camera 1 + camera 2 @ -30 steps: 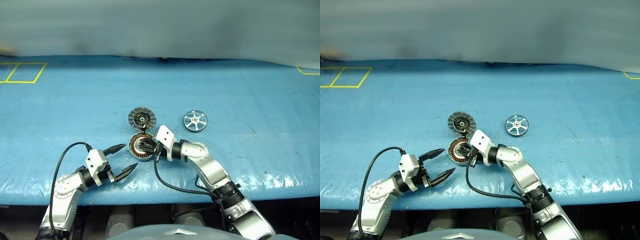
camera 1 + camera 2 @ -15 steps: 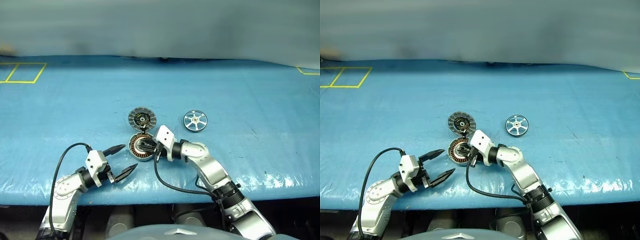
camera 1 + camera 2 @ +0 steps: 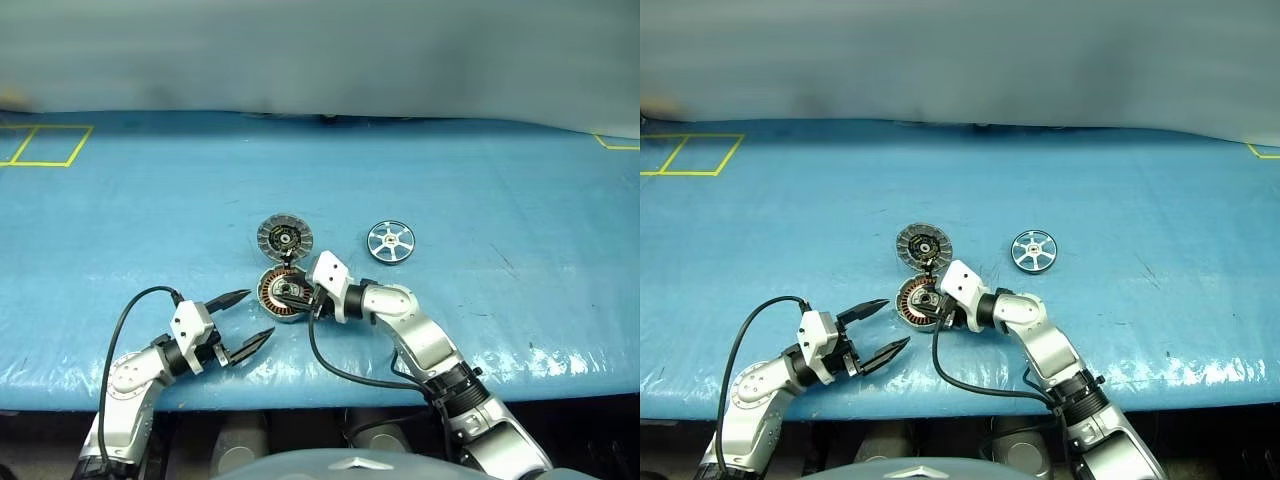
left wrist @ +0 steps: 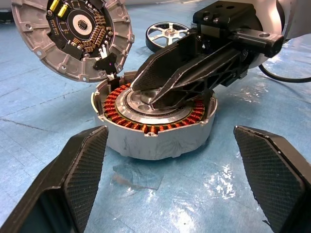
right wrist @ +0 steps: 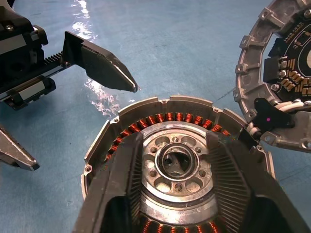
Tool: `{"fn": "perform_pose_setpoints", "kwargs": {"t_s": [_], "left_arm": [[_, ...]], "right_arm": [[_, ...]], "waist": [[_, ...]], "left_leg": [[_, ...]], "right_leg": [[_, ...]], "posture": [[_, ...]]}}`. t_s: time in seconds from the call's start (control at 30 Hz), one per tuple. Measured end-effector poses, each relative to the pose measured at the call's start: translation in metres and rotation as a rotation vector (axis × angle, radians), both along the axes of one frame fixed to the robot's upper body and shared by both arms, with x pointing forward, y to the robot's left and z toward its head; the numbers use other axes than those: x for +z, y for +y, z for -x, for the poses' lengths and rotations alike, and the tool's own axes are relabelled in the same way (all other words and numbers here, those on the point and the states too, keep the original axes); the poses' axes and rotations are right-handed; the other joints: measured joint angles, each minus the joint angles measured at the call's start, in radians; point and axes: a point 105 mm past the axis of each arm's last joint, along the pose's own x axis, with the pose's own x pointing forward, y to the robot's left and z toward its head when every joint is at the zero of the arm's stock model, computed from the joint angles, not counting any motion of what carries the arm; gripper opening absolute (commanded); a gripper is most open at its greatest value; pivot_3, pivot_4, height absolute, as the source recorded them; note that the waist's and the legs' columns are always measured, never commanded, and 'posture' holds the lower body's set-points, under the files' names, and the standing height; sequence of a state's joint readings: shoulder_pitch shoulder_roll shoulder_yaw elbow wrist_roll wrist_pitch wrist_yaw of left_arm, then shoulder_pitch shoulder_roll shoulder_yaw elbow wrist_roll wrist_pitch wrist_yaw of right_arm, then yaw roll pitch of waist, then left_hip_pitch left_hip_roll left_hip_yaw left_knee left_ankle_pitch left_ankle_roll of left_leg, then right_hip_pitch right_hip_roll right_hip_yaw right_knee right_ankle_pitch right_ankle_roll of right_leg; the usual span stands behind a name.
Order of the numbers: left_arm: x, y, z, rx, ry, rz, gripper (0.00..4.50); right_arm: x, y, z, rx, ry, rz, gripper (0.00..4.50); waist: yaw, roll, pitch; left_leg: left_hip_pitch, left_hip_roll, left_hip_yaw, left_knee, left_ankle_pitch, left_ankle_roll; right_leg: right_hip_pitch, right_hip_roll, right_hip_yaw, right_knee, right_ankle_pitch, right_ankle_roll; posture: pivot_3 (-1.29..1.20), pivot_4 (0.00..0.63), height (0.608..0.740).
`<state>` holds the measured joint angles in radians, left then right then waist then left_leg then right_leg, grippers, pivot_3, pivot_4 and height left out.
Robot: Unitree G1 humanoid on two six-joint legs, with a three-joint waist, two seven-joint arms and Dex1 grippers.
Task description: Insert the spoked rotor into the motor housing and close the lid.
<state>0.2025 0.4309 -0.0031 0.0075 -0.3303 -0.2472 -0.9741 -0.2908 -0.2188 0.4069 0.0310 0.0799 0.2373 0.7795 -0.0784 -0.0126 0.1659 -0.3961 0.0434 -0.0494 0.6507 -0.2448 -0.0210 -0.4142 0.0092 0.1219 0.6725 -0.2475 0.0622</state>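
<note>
Right gripper [image 4: 163, 99] jaws parted over motor housing [image 3: 281, 295] hub, holding nothing, perhaps steadying it; left gripper [image 3: 243, 320] wide, waiting nearby.

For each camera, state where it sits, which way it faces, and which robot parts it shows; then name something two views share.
Left and right eye views: on the head, looking forward and down over the blue table; both arms show.
Left wrist view: on the left wrist, facing the motor housing; its own open fingers frame it, with the right gripper over the hub.
Right wrist view: on the right wrist, looking down into the housing between its own fingers; the left gripper shows beyond.
Shared: both wrist views show the housing and the lid.
</note>
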Motion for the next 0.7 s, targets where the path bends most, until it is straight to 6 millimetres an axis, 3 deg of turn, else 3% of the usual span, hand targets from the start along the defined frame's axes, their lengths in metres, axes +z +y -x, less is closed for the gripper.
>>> {"fn": "perform_pose_setpoints", "kwargs": {"t_s": [0.13, 0.17, 0.6, 0.7], "left_arm": [[-0.0009, 0.0001, 0.0003, 0.004, 0.002, 0.0, 4.39], [-0.0011, -0.0003, 0.0004, 0.003, 0.003, 0.0, 4.39], [-0.005, 0.0013, 0.0005, 0.015, 0.016, 0.0, 4.39], [-0.005, 0.0013, 0.0005, 0.015, 0.016, -0.001, 4.39]], "right_arm": [[0.0019, 0.0026, 0.0018, 0.013, -0.007, -0.014, 4.33], [0.0023, 0.0039, 0.0025, 0.018, -0.004, -0.02, 4.48], [0.0098, 0.0103, 0.0021, 0.01, 0.02, -0.093, 4.48], [0.0102, 0.0094, 0.0009, 0.002, 0.022, -0.095, 3.84]], "waist": [[0.0, 0.0, 0.0], [0.0, 0.0, 0.0], [0.0, 0.0, 0.0], [0.0, 0.0, 0.0]], "left_leg": [[0.0, 0.0, 0.0, -0.001, 0.0, 0.0], [0.0, 0.0, 0.0, -0.001, 0.0, 0.0], [0.0, 0.0, 0.0, -0.004, 0.0, 0.0], [-0.001, 0.0, 0.0, -0.004, 0.0, 0.0]], "right_leg": [[0.0, 0.0, 0.0, -0.001, 0.0, 0.0], [0.0, 0.0, 0.0, -0.001, 0.0, 0.0], [0.0, 0.0, 0.0, -0.005, 0.0, 0.0], [0.0, 0.0, 0.0, -0.006, 0.0, 0.001]], "posture": [[0.0, 0.15, 0.74], [0.0, 0.15, 0.74], [0.0, 0.15, 0.74], [0.0, 0.15, 0.74]]}}
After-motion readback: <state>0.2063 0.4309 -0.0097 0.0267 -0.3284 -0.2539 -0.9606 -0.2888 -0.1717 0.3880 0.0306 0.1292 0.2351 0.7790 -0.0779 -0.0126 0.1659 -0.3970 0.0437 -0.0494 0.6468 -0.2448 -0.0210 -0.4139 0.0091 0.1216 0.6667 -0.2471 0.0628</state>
